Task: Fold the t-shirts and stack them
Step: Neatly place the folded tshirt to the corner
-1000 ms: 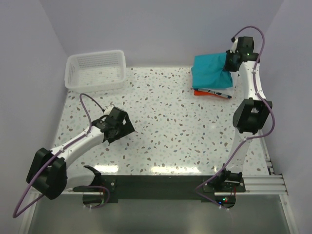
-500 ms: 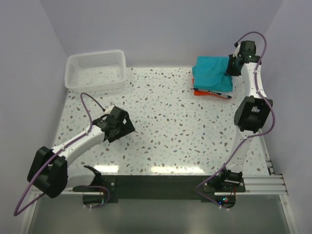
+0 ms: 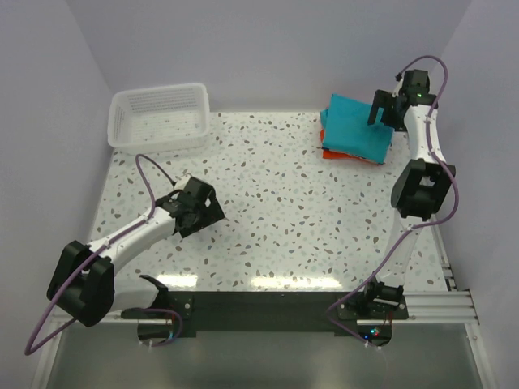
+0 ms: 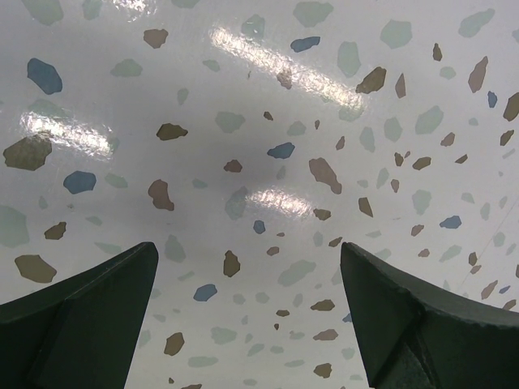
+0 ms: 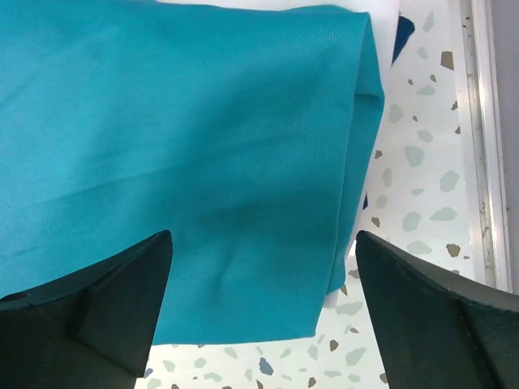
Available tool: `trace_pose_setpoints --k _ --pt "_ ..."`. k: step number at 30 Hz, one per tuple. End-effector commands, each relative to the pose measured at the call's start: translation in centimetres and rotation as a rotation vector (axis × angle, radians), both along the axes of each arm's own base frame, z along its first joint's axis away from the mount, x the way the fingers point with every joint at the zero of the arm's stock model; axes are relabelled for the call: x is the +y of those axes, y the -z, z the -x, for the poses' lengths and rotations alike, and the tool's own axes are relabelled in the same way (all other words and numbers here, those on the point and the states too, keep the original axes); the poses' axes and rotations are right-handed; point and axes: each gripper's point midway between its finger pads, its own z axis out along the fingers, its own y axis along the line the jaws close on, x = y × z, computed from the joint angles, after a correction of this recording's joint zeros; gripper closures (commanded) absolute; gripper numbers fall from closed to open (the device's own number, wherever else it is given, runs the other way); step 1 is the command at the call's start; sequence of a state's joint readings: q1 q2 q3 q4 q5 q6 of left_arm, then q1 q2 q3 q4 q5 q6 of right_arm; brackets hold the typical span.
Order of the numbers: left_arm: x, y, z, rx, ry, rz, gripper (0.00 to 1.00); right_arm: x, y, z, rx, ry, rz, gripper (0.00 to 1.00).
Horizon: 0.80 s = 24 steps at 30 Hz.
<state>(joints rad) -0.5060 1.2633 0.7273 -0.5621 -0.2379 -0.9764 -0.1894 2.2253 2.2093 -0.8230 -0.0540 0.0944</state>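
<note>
Setting: a speckled terrazzo table (image 3: 284, 203) seen from above, with two robot arms bolted at its near edge.
Teal t-shirt (image 3: 353, 130): folded into a neat rectangle, lying on top of a small stack at the far right corner of the table.
Orange t-shirt (image 3: 331, 152): under the teal one, showing only as a thin strip along the stack's near edge.
White t-shirt (image 5: 383, 40): a narrow band peeking out past the teal fold in the right wrist view.
Dark-edged t-shirt (image 5: 403, 32): just a small dark blue bit beside the white band.
Right claw (image 3: 381, 109): over the far right edge of the stack, fingers spread wide and released, gripping nothing; whether they touch the cloth cannot be told.
Left claw (image 3: 199, 209): well apart from the stack, over the left middle of the table, fingers spread and released, with only bare table between them.
Basket (image 3: 158, 139): white slatted plastic, at the far left corner.
</note>
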Motion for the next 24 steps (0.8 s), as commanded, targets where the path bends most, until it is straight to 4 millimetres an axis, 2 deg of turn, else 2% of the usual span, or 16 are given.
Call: trace_pose_setpoints --k 1,4,12,15,16,17,22,24 --pt "-0.7 -1.6 -1.6 -0.059 0.004 0.026 0.00 -1.4 -0.9 -0.3 -0.022 0.062 0.025 0.01" --pt "-0.8 -1.7 -1.7 -0.062 0.006 0.030 0.00 -1.4 -1.7 -0.1 -0.037 0.072 0.021 0.01" --pt "-0.9 -1.5 -1.6 -0.066 0.020 0.035 0.00 -1.3 -5.9 0.3 -0.154 0.088 0.025 0.01" --pt "-0.9 -1.6 -1.5 -0.075 0.024 0.041 0.00 -0.3 -7.4 0.7 -0.199 0.045 0.005 0.01" --pt "-0.8 -1.5 -1.5 -0.075 0.022 0.041 0.00 0.6 -6.9 1.0 -0.194 0.014 -0.026 0.01" --pt "-0.9 -1.7 -1.5 -0.083 0.027 0.045 0.00 1.0 -8.2 1.0 -0.234 -0.001 -0.030 0.01" --pt "-0.7 -1.7 -1.4 -0.088 0.028 0.042 0.00 3.0 -8.1 1.2 -0.245 -0.055 -0.027 0.01" --pt "-0.7 -1.8 -1.4 -0.092 0.030 0.042 0.00 3.6 -7.0 1.0 -0.215 -0.063 -0.023 0.01"
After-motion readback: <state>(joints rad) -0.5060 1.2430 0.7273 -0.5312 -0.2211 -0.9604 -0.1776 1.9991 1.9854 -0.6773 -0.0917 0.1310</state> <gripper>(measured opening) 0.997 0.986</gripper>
